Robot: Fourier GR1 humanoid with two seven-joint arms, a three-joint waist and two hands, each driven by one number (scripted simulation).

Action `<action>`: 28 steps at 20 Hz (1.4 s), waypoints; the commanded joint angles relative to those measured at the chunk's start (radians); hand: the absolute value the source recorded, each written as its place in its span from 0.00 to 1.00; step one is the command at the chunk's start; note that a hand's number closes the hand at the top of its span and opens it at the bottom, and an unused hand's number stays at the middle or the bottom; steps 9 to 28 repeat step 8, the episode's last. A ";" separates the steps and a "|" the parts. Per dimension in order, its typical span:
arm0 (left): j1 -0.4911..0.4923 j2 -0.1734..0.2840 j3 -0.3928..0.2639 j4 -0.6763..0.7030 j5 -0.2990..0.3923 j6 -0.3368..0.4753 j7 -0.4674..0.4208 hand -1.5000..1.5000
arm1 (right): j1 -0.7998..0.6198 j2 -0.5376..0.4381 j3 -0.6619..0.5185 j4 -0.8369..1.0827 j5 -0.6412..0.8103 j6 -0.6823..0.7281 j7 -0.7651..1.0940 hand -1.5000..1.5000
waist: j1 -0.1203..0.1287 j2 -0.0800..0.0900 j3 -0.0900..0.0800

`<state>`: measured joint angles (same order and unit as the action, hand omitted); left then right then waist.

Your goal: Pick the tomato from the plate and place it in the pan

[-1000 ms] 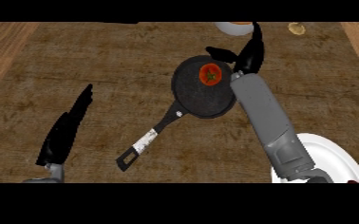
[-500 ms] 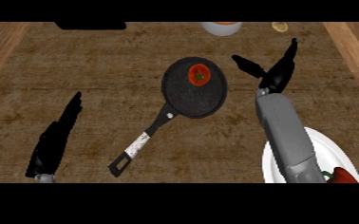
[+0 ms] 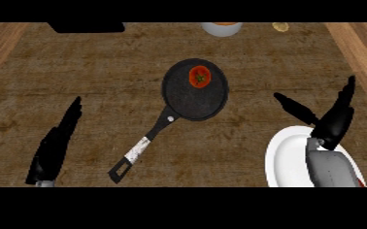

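The tomato [image 3: 199,76] sits at the pan's [image 3: 188,99] twelve o'clock. My right hand [image 3: 334,121], fingers spread and empty, should clear the plate [image 3: 285,157] without bumping it.

One tomato [image 3: 199,76] lies in one pan [image 3: 193,93], up and to the left of the right hand [image 3: 335,120]. One white plate [image 3: 285,157] sits just below-left of that hand. Two hands show in all, the left hand [image 3: 56,145] being the second. One pale bowl [image 3: 221,28], one small yellowish item [image 3: 280,27] and one dark slab [image 3: 86,27] lie at the surface's far edge.
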<state>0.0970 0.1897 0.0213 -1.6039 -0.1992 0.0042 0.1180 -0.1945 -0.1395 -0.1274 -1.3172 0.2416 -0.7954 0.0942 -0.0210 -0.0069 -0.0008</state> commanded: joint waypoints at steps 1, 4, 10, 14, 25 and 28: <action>-0.025 0.019 0.015 -0.046 0.015 -0.030 0.070 0.50 | 0.196 -0.049 0.024 -0.270 0.000 0.064 0.084 0.00 | 0.006 0.002 0.000; 0.019 0.010 0.009 -0.089 0.013 -0.027 0.060 0.50 | 0.377 -0.046 -0.012 -0.355 -0.090 0.124 -0.032 0.00 | 0.008 0.003 0.001; -0.054 -0.022 0.007 0.020 -0.005 -0.019 0.031 0.50 | 0.427 -0.094 -0.054 -0.459 -0.116 0.211 0.021 0.00 | 0.013 0.006 0.001; -0.054 -0.022 0.007 0.020 -0.005 -0.019 0.031 0.50 | 0.427 -0.094 -0.054 -0.459 -0.116 0.211 0.021 0.00 | 0.013 0.006 0.001; -0.054 -0.022 0.007 0.020 -0.005 -0.019 0.031 0.50 | 0.427 -0.094 -0.054 -0.459 -0.116 0.211 0.021 0.00 | 0.013 0.006 0.001; -0.054 -0.022 0.007 0.020 -0.005 -0.019 0.031 0.50 | 0.427 -0.094 -0.054 -0.459 -0.116 0.211 0.021 0.00 | 0.013 0.006 0.001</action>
